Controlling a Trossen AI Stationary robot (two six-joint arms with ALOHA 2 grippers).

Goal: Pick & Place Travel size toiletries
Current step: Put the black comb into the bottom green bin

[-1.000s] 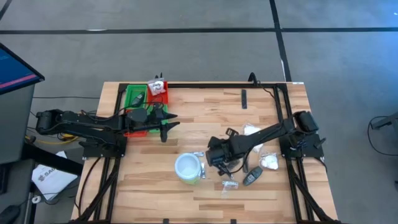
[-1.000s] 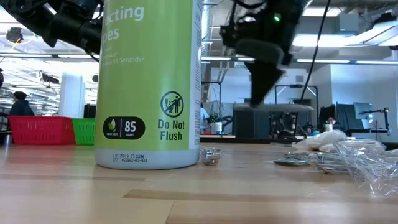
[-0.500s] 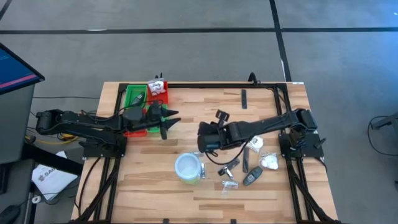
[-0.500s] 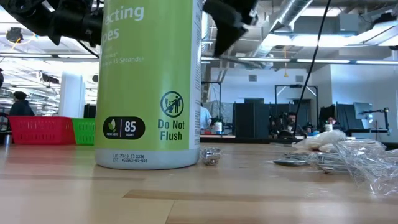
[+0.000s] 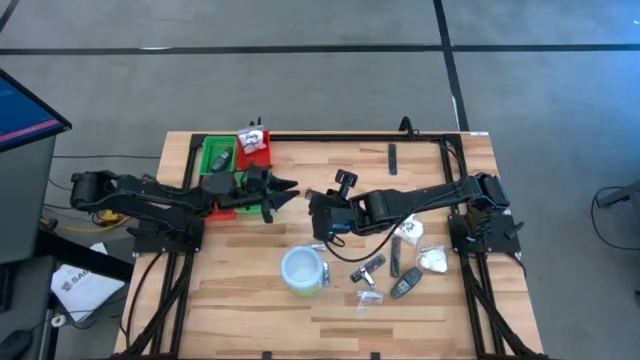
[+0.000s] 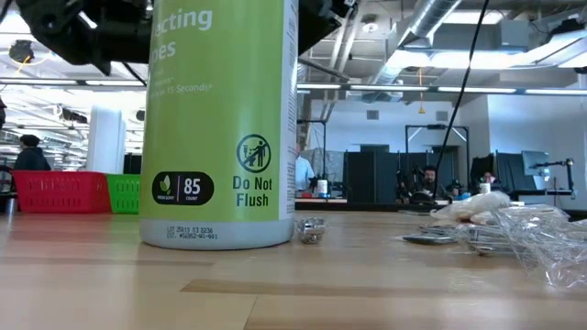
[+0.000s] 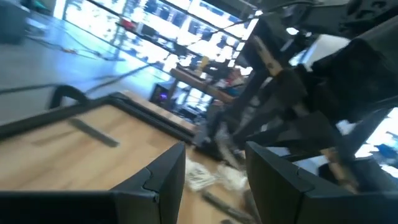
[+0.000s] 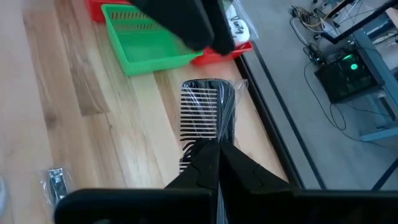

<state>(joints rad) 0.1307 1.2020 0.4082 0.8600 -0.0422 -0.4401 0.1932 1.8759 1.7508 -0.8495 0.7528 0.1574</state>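
So I have a comb [image 8: 205, 115] pinched in my right gripper [image 8: 214, 163], fingers clamped together on its wrapped handle end, teeth pointing away from me. From above, that gripper [image 5: 322, 215] hangs over the middle of the table [image 5: 420, 300], between the tub [image 5: 303, 270] and the tray [image 5: 235, 165]. I judge this to be the carry step: the item is lifted clear and on its way toward the tray, not yet over it.

My left gripper [image 5: 278, 190] sits just beside the tray's near edge, fingers spread apart and holding nothing, as its wrist view shows with a gap between the two fingers [image 7: 163, 180]. It lies close to my path.

The remaining toiletries [image 5: 400, 265] lie scattered on the right part of the table, near the right arm's base: white packets, a dark oval, clear sachets. One small sachet [image 8: 55, 180] lies on the wood below my right wrist. The tray already holds a dark item in its green side and white packets in the red.

Next, I would need to bring the left gripper to the comb, close it on the comb, then let go with the right.
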